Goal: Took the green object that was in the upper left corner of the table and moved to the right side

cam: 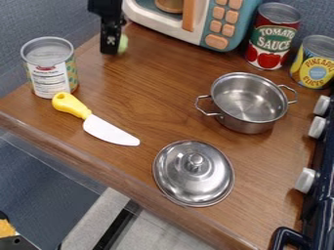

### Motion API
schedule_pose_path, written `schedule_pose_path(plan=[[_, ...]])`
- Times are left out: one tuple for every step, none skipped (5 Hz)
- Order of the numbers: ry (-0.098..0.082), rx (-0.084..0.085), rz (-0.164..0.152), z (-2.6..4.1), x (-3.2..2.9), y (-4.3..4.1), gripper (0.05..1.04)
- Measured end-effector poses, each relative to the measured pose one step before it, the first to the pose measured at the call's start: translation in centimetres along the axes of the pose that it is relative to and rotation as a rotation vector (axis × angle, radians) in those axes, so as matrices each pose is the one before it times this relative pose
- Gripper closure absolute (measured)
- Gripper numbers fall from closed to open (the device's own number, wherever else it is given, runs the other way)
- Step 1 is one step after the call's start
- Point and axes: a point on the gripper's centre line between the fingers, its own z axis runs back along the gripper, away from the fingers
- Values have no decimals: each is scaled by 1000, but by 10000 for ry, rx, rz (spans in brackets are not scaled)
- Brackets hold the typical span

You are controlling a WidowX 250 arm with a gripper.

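The black robot gripper (110,48) hangs low at the upper left of the brown wooden table (163,83), most probably to take the small, rounded green object (123,44). This object is just beside and partly behind it, near the white-and-teal toy microwave (203,24). Whether the jaws are spread or pinching it, I cannot tell. The shiny metal pot (249,102) stands on the right side, so the object would need a spot around it (the round metal lid (194,173) lies apart, and also takes some room there).
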Motion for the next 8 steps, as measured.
schedule_pose_path(plan=[[291,-649,665,4124,1290,1371,543],[335,-364,-231,3503,-976,3019,543],[466,-280,-819,2536,-2084,4074,543],[445,-348,-993,1593,-2159,3776,543],[308,-133,-1469,316,-3346,3416,543],[316,-135,-1679,-247,-4198,2620,543],[-84,301,-1047,-1998,-2594,1306,543],[74,181,-757,-1655,-2194,1045,543]])
